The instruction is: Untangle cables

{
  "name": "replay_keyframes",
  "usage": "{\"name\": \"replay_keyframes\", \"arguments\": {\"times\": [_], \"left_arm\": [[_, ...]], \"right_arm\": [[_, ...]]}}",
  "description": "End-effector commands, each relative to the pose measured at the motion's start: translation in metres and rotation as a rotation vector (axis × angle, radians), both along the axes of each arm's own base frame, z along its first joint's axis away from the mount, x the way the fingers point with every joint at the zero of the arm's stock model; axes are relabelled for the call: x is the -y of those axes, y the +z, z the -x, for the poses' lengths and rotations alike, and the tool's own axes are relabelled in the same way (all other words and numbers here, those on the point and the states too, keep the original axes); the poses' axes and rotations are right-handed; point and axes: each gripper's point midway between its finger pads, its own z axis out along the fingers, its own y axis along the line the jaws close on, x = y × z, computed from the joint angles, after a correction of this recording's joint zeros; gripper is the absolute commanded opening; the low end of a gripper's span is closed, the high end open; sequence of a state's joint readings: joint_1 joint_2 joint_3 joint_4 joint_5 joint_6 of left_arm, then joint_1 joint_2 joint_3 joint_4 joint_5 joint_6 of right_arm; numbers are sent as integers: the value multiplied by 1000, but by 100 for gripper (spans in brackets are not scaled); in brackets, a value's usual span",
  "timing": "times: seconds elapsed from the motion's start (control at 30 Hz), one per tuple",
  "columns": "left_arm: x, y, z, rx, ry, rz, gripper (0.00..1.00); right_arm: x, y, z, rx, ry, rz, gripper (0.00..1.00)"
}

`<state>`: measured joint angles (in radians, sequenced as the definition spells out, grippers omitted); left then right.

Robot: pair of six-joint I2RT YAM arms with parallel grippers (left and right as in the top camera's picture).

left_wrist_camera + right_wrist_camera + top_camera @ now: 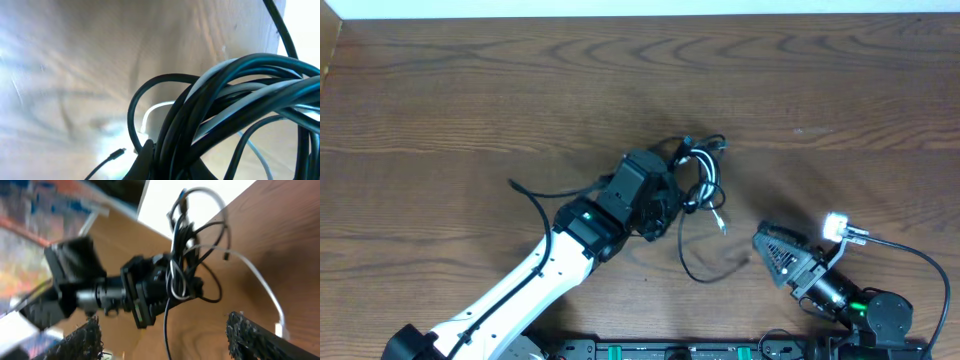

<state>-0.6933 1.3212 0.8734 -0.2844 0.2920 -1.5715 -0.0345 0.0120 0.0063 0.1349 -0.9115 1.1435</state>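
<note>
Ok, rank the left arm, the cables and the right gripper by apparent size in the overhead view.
1. Left arm, by far the largest.
2-3. Cables and right gripper: look alike; the cables sprawl wider but are thin.

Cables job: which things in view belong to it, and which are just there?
Job:
cables, bunched mid-table
left gripper, shut on cables
right gripper, open, empty

Just there:
table
thick black cord on right arm
</note>
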Motion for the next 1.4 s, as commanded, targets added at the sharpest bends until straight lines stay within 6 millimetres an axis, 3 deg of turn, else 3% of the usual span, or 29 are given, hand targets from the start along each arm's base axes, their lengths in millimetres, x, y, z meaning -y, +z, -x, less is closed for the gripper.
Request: {"name": "replay_keyframes", "arguments": {"times": [0.0, 0.17, 0.27, 0.37, 0.53, 0.63, 0.8, 0.97, 1.1, 1.23, 1.37], "left_arm": [[23, 8, 27, -121, -81, 118, 8], [35, 10, 44, -138, -145, 130, 8], [41, 9, 53, -139, -174, 127, 8], [46, 10, 61, -141, -201, 126, 8], [51, 9, 68, -140, -223, 121, 8], [50, 9, 67, -135, -216, 116, 8], [36, 0, 46, -42, -131, 22, 9], [10, -10, 17, 61, 15, -120, 11], [-1, -21, 7, 84, 70, -194, 15], [-24, -46, 3, 72, 127, -343, 15], [-18, -62, 14, 22, 32, -367, 13]], "right_arm": [[-12, 0, 12, 100, 76, 76, 73], [-13, 1, 11, 110, 70, 79, 63], [-13, 1, 10, 107, 57, 74, 49], [-13, 1, 10, 95, 60, 65, 49], [-18, 2, 14, 92, 91, 58, 23], [-20, 5, 17, 61, 109, 22, 1], [-24, 36, 32, 176, 169, -25, 1], [-24, 61, 45, 272, 194, -69, 1], [-24, 68, 49, 289, 201, -86, 1], [-24, 68, 49, 290, 201, -85, 1], [-24, 58, 43, 278, 185, -50, 4]]}}
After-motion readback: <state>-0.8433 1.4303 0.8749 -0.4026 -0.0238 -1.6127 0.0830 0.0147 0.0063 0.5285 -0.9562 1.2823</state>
